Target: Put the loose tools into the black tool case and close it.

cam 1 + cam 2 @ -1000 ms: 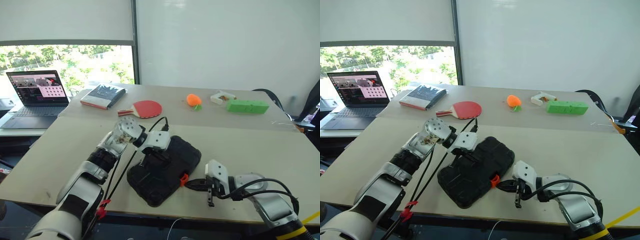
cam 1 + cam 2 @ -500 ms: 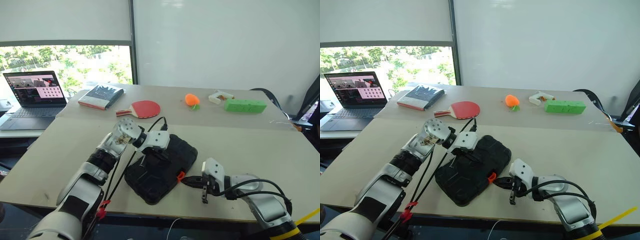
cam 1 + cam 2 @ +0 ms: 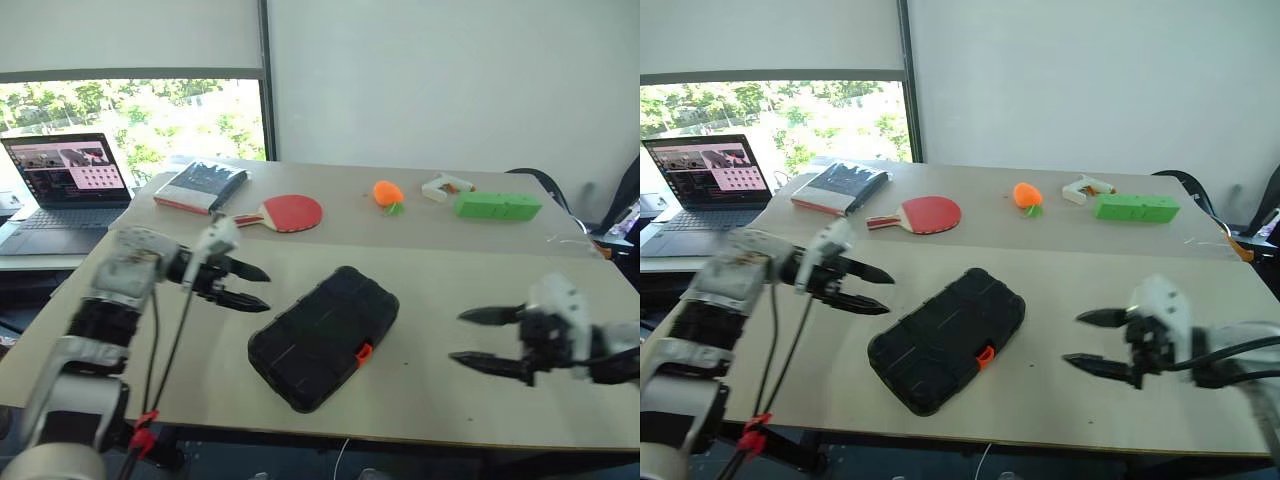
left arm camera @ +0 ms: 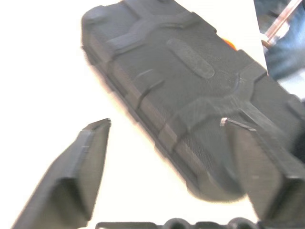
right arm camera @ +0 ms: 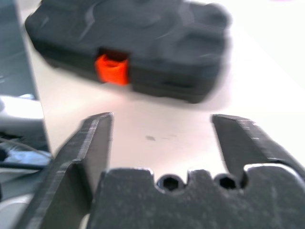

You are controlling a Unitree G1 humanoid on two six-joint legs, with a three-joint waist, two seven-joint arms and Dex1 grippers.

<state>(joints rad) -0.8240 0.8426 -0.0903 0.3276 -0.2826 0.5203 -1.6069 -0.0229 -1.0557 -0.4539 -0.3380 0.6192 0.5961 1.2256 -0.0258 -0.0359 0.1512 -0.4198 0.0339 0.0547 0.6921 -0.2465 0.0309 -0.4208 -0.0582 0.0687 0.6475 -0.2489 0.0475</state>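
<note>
You have one black tool case (image 3: 325, 337), closed, on the surface (image 3: 450, 290); left gripper (image 3: 243, 287) and right gripper (image 3: 475, 337), fingers apart, empty.

The black tool case (image 3: 325, 337) lies shut and slantwise in the middle of the near counter (image 3: 450, 290), the one obstacle there. Bare counter runs all round it. The left claw (image 3: 247, 287) hangs spread above the counter off the case's left side, apart from it, with open surface between. The right claw (image 3: 478, 337) hangs spread well to the case's right, facing its orange latch (image 3: 364, 351), with a wide clear strip between. Toward the far edge stand a book (image 3: 202, 187), a red paddle (image 3: 285, 212), an orange object (image 3: 387, 193), a white tool (image 3: 446, 186) and a green block (image 3: 497, 206), well apart from the case, with gaps between them. A laptop (image 3: 62, 190) stands off the far left.
</note>
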